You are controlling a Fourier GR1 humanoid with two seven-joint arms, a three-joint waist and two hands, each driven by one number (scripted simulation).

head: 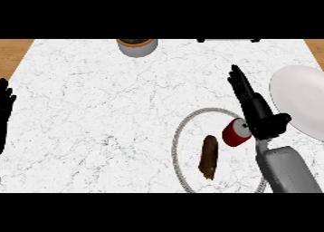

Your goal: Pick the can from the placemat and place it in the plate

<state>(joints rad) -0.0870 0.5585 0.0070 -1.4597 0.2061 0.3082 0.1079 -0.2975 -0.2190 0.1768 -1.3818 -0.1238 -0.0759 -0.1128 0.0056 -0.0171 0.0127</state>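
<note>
A red can (236, 132) with a silver top lies tilted on the round white placemat (184, 131) at its right side. My right hand (257, 113) is right beside the can on its right, fingers straight and pointing away from me, little-finger side touching or nearly touching the can. The white plate (305, 97) lies at the right edge of the counter, just right of that hand. My left hand (0, 115) rests open at the far left edge, fingers up.
A brown elongated food item (209, 157) lies on the placemat left of the can. A grey pot (136, 46) stands at the counter's far edge. Wooden floor shows past the white marble counter's left and right corners.
</note>
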